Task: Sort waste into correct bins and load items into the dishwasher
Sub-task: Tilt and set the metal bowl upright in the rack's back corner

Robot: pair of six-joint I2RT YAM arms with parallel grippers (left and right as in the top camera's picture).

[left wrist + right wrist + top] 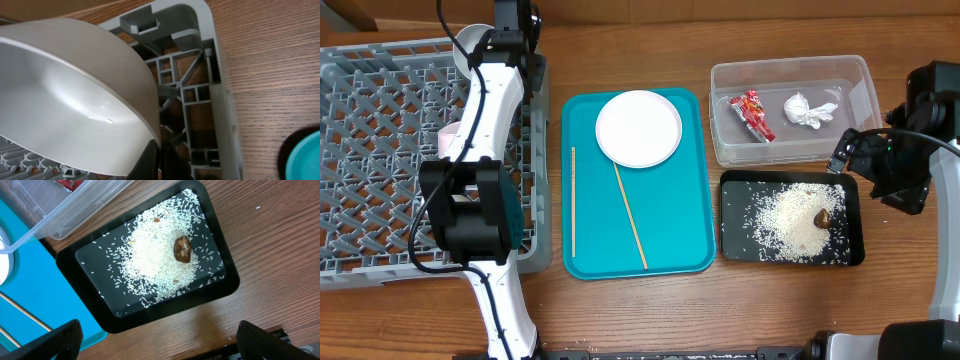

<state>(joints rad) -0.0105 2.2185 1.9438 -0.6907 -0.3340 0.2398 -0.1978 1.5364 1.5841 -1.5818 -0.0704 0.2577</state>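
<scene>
The pale grey-green bowl [75, 100] stands tipped on its side at the dish rack's [380, 130] 1 o'clock corner; the overhead view gives only a pale sliver of it beside the left gripper [492, 48], while the left wrist view fills with its smooth inner curve and shows the rack's corner post and lattice just behind it; there the rim runs down onto one dark finger [147, 160]; the left pincer is drawn together, though neither view shows whether the rim is actually pinched; a pale pink bowl [448, 140] peeps out at the arm's 9 o'clock side, inside the rack; at the rack's 3 o'clock lies the teal tray [690, 220], carrying the white plate [638, 128] toward 12 o'clock and two chopsticks, one [573, 200] straight along the tray's 9 o'clock edge, the other [630, 215] slanting from the plate toward 5 o'clock; further toward 3 o'clock, the clear tub [790, 70] holds the red wrapper [752, 113] and the crumpled tissue [808, 110], apart from each other; at the tub's 6 o'clock the black tray [732, 250] holds the rice [782, 215] and the brown lump [823, 217]; the right wrist view shows the lump resting on the rice heap and stray grains scattered to the rim; the right gripper [157, 330] hangs over the table beside that tray, fingers spread wide, holding nothing.
</scene>
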